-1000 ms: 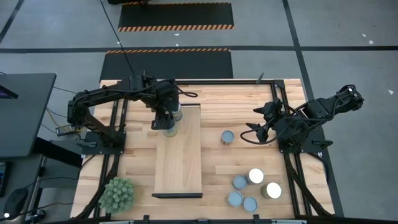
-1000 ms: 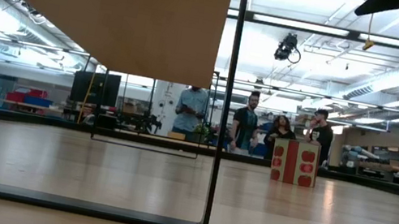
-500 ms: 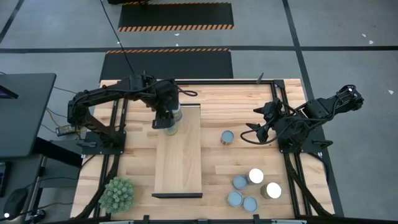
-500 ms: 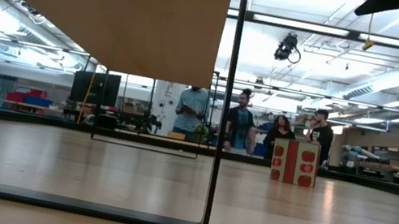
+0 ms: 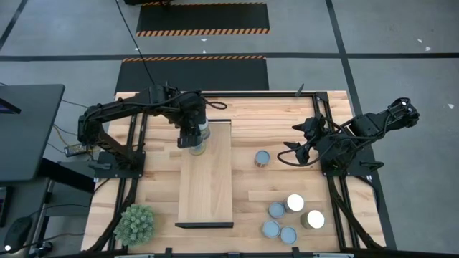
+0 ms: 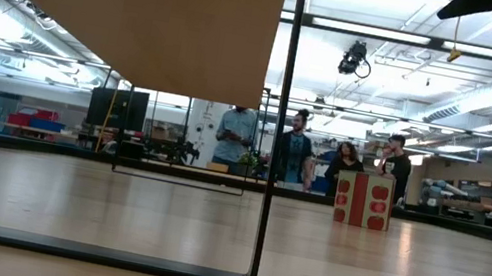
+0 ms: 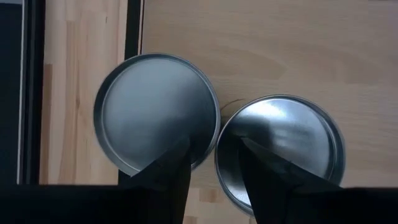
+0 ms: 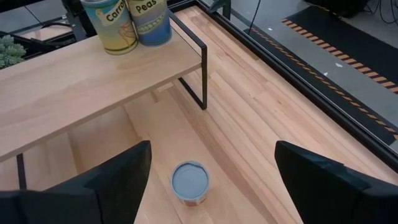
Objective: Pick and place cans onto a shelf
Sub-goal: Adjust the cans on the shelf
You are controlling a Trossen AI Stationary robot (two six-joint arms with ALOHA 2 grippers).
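Note:
Two cans stand side by side on the far end of the shelf. The right wrist view shows them upright, one labelled for carrots and one for peas. My left gripper hangs over them, pointing down and narrowly open. Its fingers sit above the seam between the two tops, with nothing between them. My right gripper waits wide open at the table's right side, to the right of a lone can standing on the tabletop.
Several more cans stand grouped on the table near the right front. A spiky green plant sits at the front left. The shelf stands on thin black legs. People stand in the room beyond the table.
My left gripper has rolled slightly about its own pointing line while staying above the two cans on the shelf. The cans have kept their places.

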